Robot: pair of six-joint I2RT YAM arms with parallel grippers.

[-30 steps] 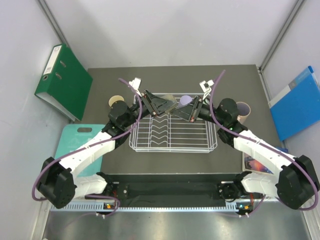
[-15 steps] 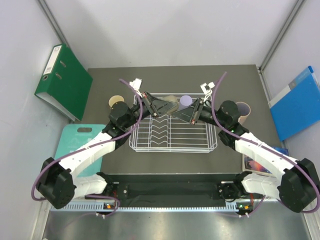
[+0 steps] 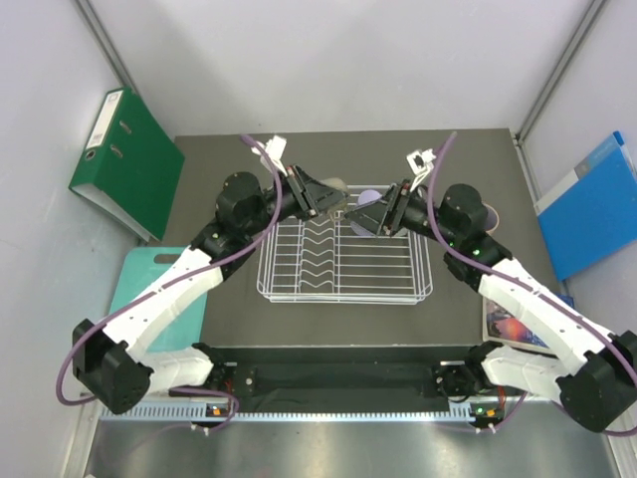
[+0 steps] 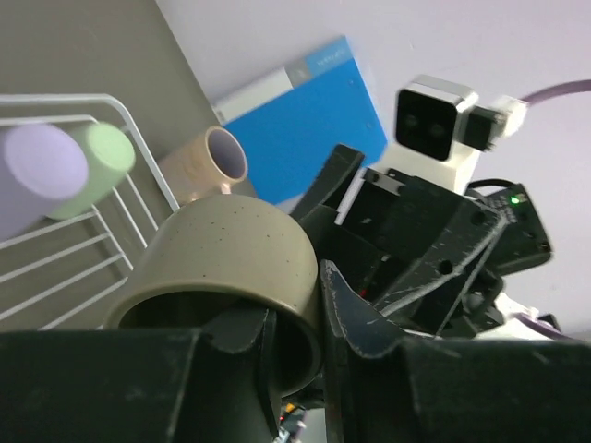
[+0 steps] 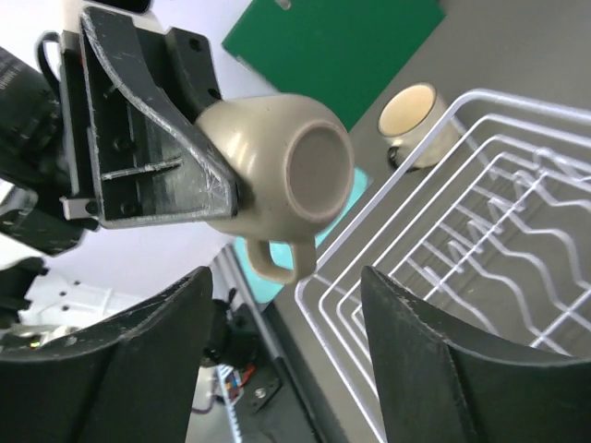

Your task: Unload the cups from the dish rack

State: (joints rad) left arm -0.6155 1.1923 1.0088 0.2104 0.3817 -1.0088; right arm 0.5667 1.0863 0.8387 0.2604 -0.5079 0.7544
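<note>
The left gripper (image 4: 294, 318) is clamping the olive-tan mug (image 3: 335, 187) by its wall. One finger is sitting at the dark mouth and the other is pressing on the outer side just below the rim. The mug is hanging in the air above the far edge of the dish rack (image 3: 338, 297), between the two wrists and touching no wire.

Its long axis is lying close to level. The open mouth is facing back toward the left gripper, and the flat round base is pointing at the right gripper (image 5: 284, 277). In the right wrist view the loop handle is hanging from the underside of the mug. The glaze is looking dull olive-tan with fine dark speckles, the wall is curving in gently toward the base, and the inside is showing dark.

The right gripper is standing wide apart and holding nothing, with its fingers just short of the mug's base.

Inside the rack, a lavender cup (image 4: 42, 161) and a mint-green cup (image 4: 103, 155) are standing upside down side by side at the far end, touching each other. A peach cup with a purplish inside (image 4: 208, 166) is standing upright on the dark table (image 3: 468, 159) just outside the rack on the right. A cream mug (image 5: 411, 111) is standing upright on the table beside the rack's left far corner.

A green binder (image 3: 124, 159) is leaning at the left wall, a blue folder (image 3: 592, 204) is lying at the right, and a teal cutting board (image 3: 149, 274) is lying under the left arm.
</note>
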